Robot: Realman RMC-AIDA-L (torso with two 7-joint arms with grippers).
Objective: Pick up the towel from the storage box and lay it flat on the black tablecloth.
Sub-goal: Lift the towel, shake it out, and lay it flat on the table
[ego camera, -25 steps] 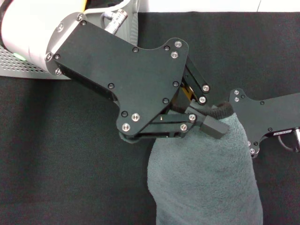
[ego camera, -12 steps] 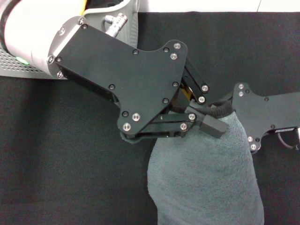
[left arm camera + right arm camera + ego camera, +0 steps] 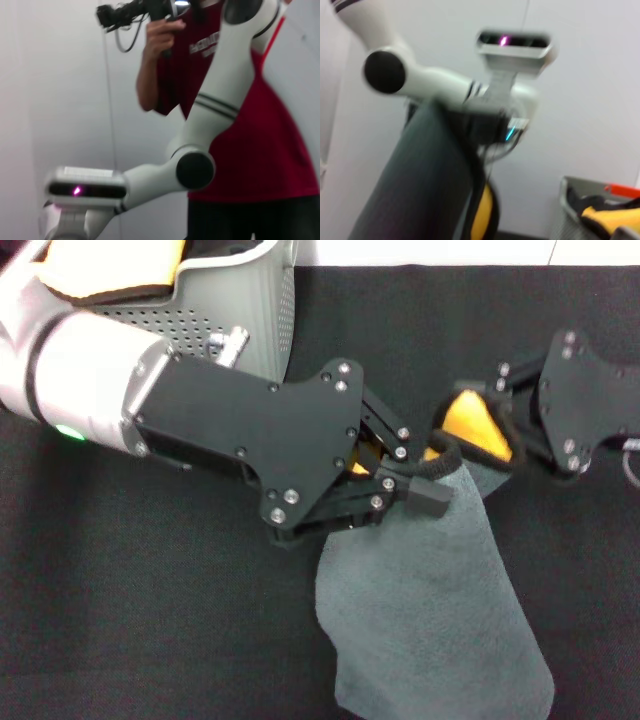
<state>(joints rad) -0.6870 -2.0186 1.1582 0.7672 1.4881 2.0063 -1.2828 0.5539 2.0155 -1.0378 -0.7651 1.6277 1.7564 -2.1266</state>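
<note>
We have drawn the right gripper (image 3: pixel 500 435) rightward from the left gripper (image 3: pixel 415 485), both clamped on the towel (image 3: pixel 430 610), spreading its upper edge over the black tablecloth (image 3: pixel 150 590).

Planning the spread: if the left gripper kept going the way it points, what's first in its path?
Likely the right gripper, which holds the other end of the grey fleecy towel that the left gripper grips; depth is unclear.

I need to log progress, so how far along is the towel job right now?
Done: the towel is out of the storage box. In hand: the left pincer and right pincer each hold its top edge above the black tablecloth, a yellow-orange fold showing between them. Left: the towel hangs narrow and bunched, so spreading it flat and letting go remain.
</note>
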